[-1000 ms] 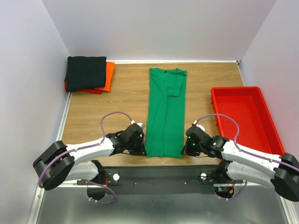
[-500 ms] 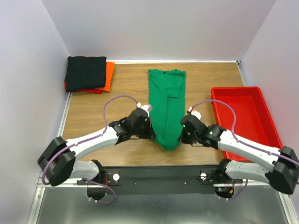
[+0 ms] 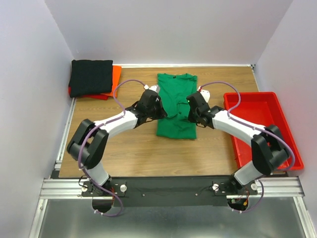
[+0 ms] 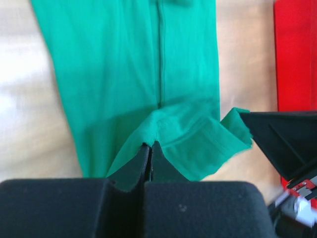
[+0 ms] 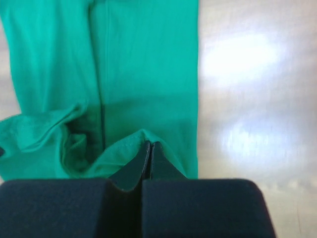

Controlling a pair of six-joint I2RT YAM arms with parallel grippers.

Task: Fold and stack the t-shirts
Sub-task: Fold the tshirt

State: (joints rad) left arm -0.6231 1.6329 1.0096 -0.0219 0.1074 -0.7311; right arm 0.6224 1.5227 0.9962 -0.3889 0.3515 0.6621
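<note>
Green t-shirt (image 4: pixel 124 64) hem in left hand (image 4: pixel 150 145), right hand (image 5: pixel 150 145), wrist-view only

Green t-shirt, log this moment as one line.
green t-shirt: near end lifted over itself | left gripper: shut on it | right gripper: shut on it

Four shirts are in view: one green shirt (image 3: pixel 174 126), one black shirt (image 3: pixel 90 77), one orange shirt and one red shirt, the last three making one pile. There is one tray (image 3: pixel 257 119) and one table (image 3: pixel 129 148). There are two arms, each with one gripper of two fingers, so two grippers in all: the left gripper (image 3: pixel 161 111) and the right gripper (image 3: pixel 189 113).
</note>
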